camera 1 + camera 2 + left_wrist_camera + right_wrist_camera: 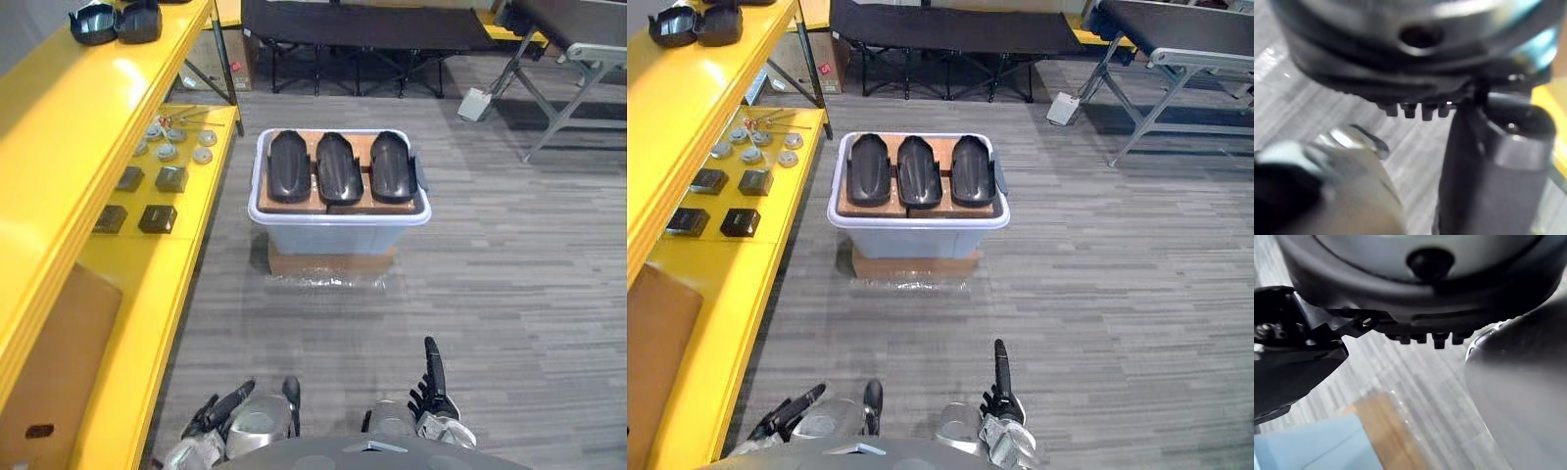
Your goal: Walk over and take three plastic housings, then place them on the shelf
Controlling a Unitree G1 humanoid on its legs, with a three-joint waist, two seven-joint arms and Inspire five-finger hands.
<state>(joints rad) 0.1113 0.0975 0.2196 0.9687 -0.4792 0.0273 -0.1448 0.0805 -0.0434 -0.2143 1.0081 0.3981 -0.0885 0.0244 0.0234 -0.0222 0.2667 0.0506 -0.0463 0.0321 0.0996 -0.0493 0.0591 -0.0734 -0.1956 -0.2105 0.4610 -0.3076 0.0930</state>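
Three black plastic housings (289,166) (339,168) (392,166) lie side by side on brown cardboard on top of a pale blue-grey bin (338,223), which stands on a brown cardboard box ahead of me. To the left runs the yellow shelf (59,127); two more black housings (93,22) (139,20) rest at the far end of its top board. My left hand (223,408) and right hand (432,384) hang low at the near edge, well short of the bin, both open and holding nothing. The bin's corner (1317,443) shows past my right hand in the right wrist view.
The shelf's lower board (167,255) carries round metal parts (167,150) and dark blocks (157,217). A black cot (362,29) stands at the back, a grey metal frame (568,98) at the right, and a small white box (474,103) on the floor. Open carpet lies between me and the bin.
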